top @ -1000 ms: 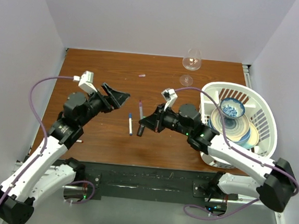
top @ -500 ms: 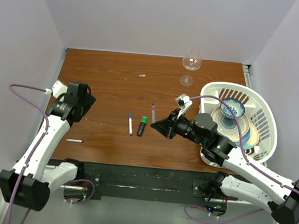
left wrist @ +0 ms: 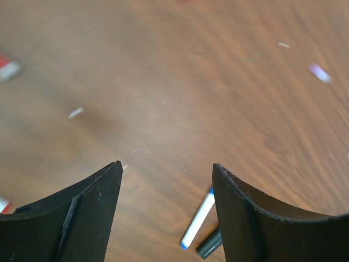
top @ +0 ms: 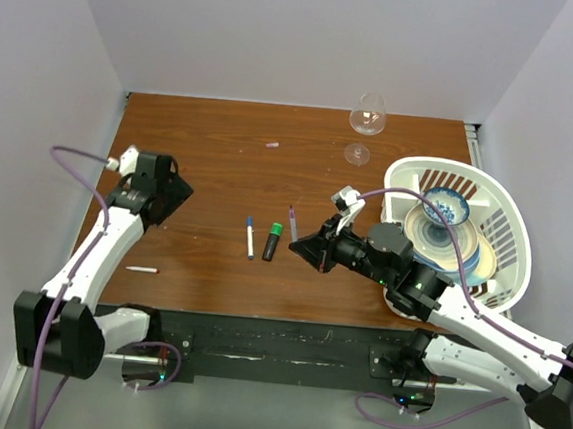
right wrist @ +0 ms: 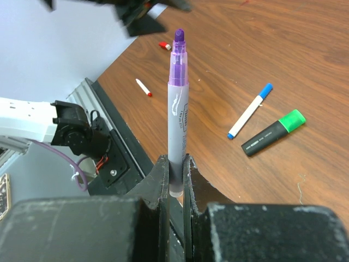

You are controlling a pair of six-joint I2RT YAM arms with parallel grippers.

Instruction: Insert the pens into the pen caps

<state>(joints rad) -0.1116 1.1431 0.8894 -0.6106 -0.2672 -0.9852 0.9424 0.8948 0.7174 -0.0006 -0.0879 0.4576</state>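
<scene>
The left gripper (left wrist: pixel 166 164) is now seen drawn back to the left side of the table (top: pixel 221 159), whereas a second ago it was held near the middle, close to the right gripper (right wrist: pixel 175 164). Its jaws are held apart and nothing is found between them; a white pen and part of a black marker are seen through the gap, on the table below.

The right gripper is closed on the lower end of a purple-tipped pen (right wrist: pixel 178 103), which is held upright in the wrist view with its purple tip away from the fingers. Compared with a second ago, this gripper and its pen are shifted to the right, off the black marker with a green end (top: pixel 273 241). That marker is left lying on the table just beside the white pen with a blue end (top: pixel 249 237), both unmoved.

A white pen with a red tip (top: pixel 141 269) is seen near the front-left edge, as before. A small red cap (right wrist: pixel 164 46) lies further back on that side. A pale pink cap (top: pixel 272 144) is left at the far part of the table, well apart from the pens.
</scene>
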